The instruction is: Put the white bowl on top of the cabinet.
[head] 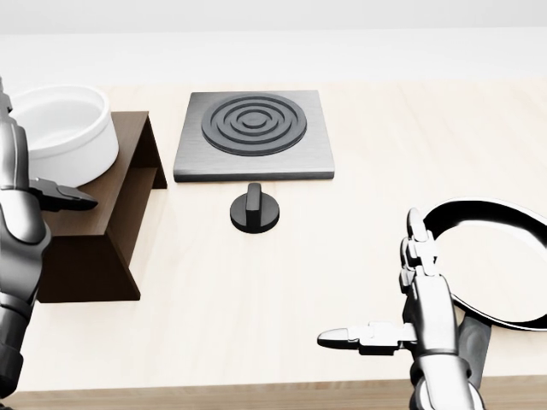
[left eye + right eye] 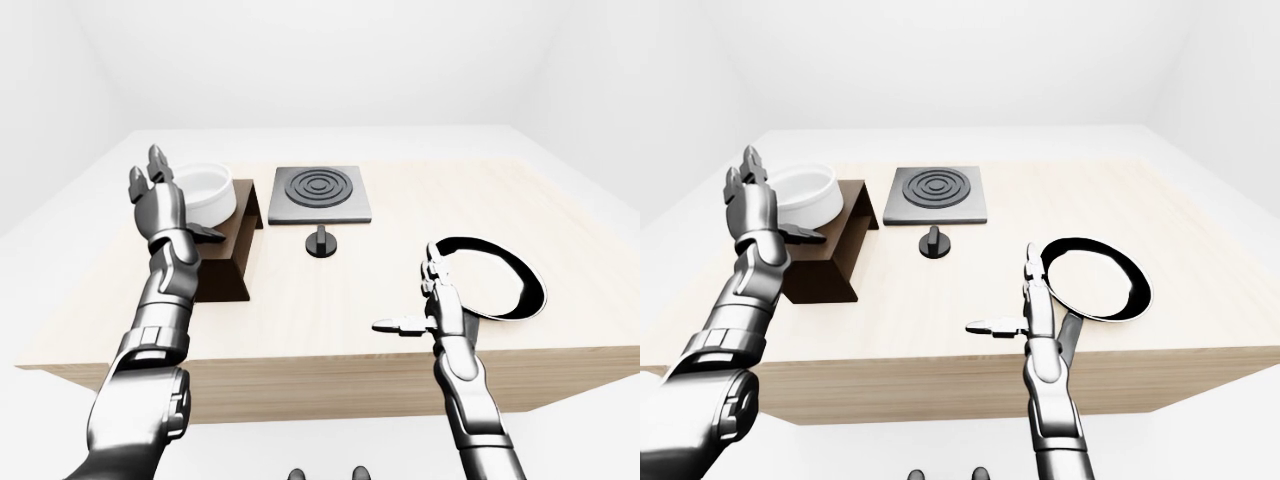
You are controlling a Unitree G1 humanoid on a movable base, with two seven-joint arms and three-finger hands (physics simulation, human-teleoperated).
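The white bowl (image 1: 64, 132) stands upright on the top of the dark brown cabinet (image 1: 111, 213), at the left of the head view. My left hand (image 2: 172, 205) is open just left of the bowl. Its fingers point up and its thumb (image 1: 73, 199) reaches across the cabinet top below the bowl, with nothing closed round it. My right hand (image 1: 372, 282) is open low on the right, fingers up and thumb out to the left, beside the pan and holding nothing.
A grey hotplate (image 1: 254, 132) with dark rings lies in the middle of the light wooden table (image 1: 256, 290), with a black knob (image 1: 254, 209) just below it. A black-rimmed pan (image 1: 500, 256) lies at the right edge.
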